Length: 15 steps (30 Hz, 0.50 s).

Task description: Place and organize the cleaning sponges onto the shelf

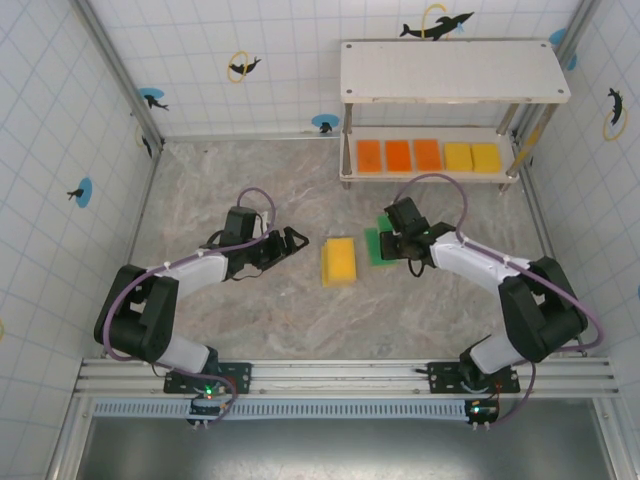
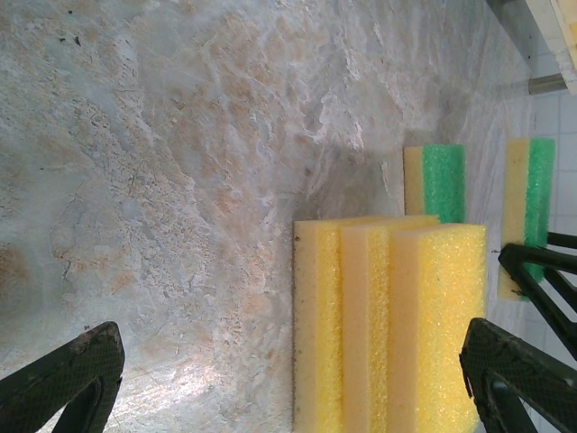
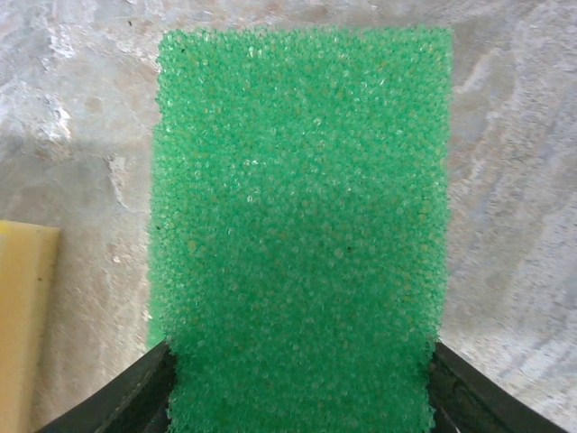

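My right gripper (image 1: pixel 390 243) is shut on a green-faced sponge (image 3: pixel 302 225), its fingers (image 3: pixel 135 401) pressing into both long sides just above the marble table. The edge of a second green sponge (image 3: pixel 151 336) peeks out under it. In the left wrist view two green-faced sponges (image 2: pixel 437 183) (image 2: pixel 532 203) show beyond a stack of yellow sponges (image 2: pixel 388 325). That yellow stack (image 1: pixel 339 261) lies mid-table. My left gripper (image 1: pixel 293 241) stands open just left of it, holding nothing. The shelf (image 1: pixel 455 72) stands at the back right, its lower board carrying three orange sponges (image 1: pixel 398 155) and two yellow ones (image 1: pixel 471 157).
The shelf's top board is bare. Thin metal legs (image 1: pixel 347 140) hold the shelf at its corners. Tiled walls close in the table on the left, back and right. A yellow sponge edge (image 3: pixel 22 325) lies left of the held sponge.
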{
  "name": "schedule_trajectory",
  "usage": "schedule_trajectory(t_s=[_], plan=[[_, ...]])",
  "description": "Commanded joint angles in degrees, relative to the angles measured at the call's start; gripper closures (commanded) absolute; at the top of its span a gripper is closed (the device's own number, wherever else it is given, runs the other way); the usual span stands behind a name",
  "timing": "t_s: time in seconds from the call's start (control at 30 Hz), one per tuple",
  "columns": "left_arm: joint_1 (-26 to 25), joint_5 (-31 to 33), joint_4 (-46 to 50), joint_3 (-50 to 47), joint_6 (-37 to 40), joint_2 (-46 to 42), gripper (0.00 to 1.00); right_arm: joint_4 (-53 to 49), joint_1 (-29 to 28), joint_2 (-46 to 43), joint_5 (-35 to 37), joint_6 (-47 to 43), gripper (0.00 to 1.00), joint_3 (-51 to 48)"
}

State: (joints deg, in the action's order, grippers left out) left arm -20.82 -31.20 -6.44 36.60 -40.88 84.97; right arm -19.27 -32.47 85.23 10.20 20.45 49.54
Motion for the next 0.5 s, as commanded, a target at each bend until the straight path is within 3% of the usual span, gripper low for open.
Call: schedule_trajectory(t_s=[0.0, 0.47], plan=[[0.52, -0.24, -0.13, 1.20, 0.89, 0.37, 0.03, -4.09, 1.03, -3.05, -0.97, -3.20, 0.39, 2.93], [0.52, -1.19, -0.86, 2.35, 0.89, 1.61, 0.03, -16.49, 7.27, -6.48, -3.76, -10.19, 0.39, 15.06]])
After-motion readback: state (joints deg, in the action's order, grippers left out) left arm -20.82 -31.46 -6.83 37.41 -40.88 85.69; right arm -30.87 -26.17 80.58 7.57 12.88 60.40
